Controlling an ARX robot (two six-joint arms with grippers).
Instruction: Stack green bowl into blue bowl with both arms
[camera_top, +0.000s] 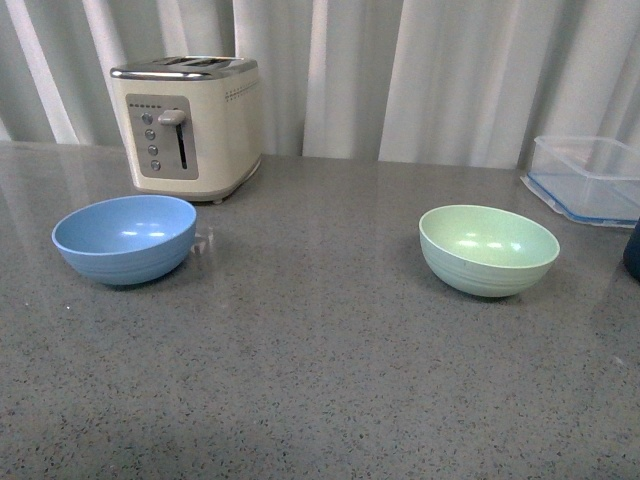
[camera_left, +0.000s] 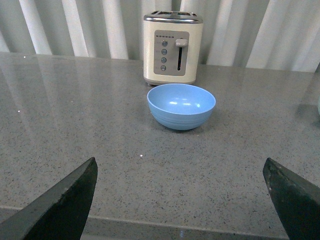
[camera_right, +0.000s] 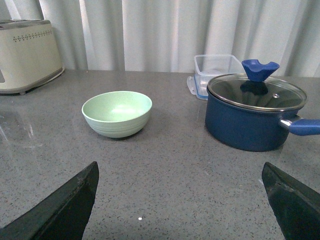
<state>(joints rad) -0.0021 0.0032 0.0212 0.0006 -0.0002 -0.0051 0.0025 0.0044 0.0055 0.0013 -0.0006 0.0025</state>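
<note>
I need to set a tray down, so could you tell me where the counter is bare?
Bare: the wide stretch between the blue bowl and the green bowl, and the near strip in front of both. Crowded: the right end, with the clear container and blue pot; the toaster stands just behind the blue bowl.

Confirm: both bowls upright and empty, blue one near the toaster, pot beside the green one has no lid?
Wrong on the lid: the right wrist view shows the pot with its glass lid on. The rest holds: blue bowl near the toaster, green bowl beside the pot, both upright and empty.
</note>
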